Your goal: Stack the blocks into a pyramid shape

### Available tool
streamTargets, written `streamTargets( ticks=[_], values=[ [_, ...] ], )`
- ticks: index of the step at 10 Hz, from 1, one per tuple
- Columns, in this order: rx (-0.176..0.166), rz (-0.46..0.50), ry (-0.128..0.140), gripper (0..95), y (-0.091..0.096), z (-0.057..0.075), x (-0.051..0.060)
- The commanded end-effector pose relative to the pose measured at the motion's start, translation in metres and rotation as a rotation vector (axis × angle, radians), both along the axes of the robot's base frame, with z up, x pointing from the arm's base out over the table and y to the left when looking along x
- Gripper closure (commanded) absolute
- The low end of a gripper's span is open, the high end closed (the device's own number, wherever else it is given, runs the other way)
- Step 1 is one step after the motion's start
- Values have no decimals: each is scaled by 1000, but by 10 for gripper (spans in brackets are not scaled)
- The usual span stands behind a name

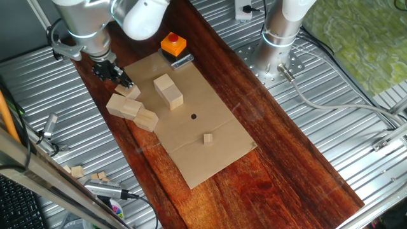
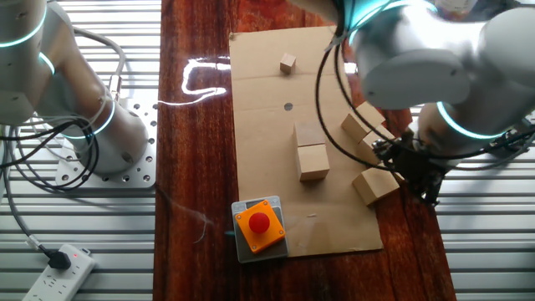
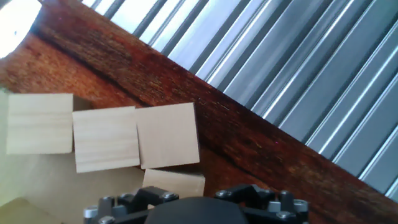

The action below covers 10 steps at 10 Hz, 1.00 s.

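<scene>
Two pale wooden blocks [image 1: 168, 89] lie end to end in the middle of the cardboard sheet [image 1: 210, 159]. Three more blocks [image 3: 106, 138] sit in a row at the sheet's edge, seen also in one fixed view as the row of blocks [image 1: 130, 109]. A further block [image 1: 131, 91] lies just under my gripper [image 1: 121, 77]; the other fixed view shows that block [image 2: 374, 184] tilted beside the gripper [image 2: 415, 176]. In the hand view only the hand's dark housing [image 3: 199, 211] shows, with this block [image 3: 174, 182] right above it. The fingertips are hidden.
An orange block with a red button [image 1: 173, 43] stands at the sheet's far end. A tiny wooden cube [image 1: 208, 138] and a black dot [image 1: 193, 116] are nearer the front. A second arm's base [image 1: 280, 38] stands to the right. Ribbed metal panels [image 1: 76, 133] flank the wooden strip.
</scene>
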State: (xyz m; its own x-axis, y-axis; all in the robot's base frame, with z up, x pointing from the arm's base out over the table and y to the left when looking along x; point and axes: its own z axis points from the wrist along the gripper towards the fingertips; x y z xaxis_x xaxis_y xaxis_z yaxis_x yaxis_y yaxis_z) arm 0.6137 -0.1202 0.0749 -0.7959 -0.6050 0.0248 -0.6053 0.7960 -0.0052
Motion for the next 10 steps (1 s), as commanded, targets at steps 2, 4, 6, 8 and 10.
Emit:
streamTargets(
  ticks=[2,4,6,8,10],
  values=[
    [3,-5,1,0,0,-8,-8],
    [2,-14,-5,0,4,-15,-14],
    [-1,-18,-5,0,8,-17,-14],
    [-7,-17,-9,0,8,-24,-16],
    [-7,-16,-13,0,6,-28,-18]
  ],
)
